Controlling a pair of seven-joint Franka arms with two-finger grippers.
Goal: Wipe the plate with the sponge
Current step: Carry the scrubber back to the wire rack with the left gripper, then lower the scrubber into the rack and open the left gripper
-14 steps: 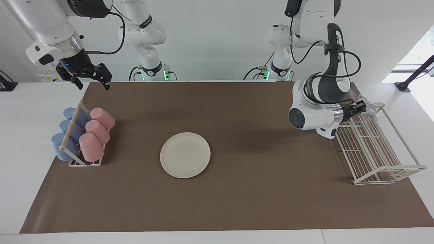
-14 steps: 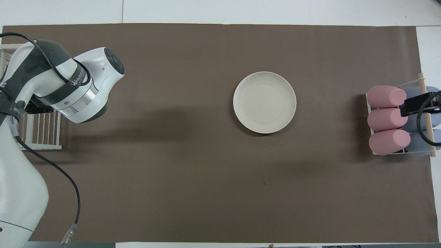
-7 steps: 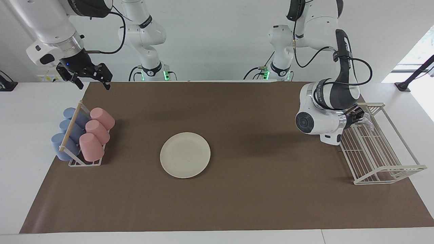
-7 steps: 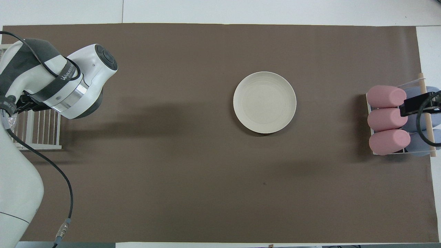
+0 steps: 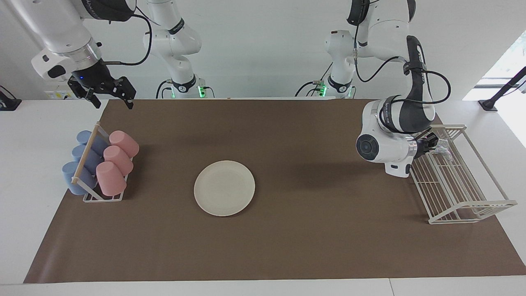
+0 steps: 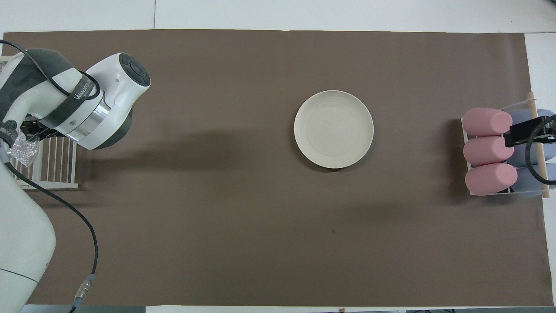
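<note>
A: Where is the sponge [image 5: 444, 147]?

B: At the left hand [image 5: 436, 144], over the white wire rack [image 5: 460, 181] at the left arm's end of the desk [image 5: 24, 135]. I cannot tell whether the fingers pinch it or have let go.

A: And the plate [image 5: 224, 188]?

B: It lies flat on the brown mat [image 5: 287, 246], mid-desk, well apart from the sponge.

A: The right hand [image 5: 111, 98]?

B: It waits, spread wide and holding nothing, above the mat's corner near the rack of pink cups [image 5: 115, 162] and blue cups [image 5: 80, 164].
</note>
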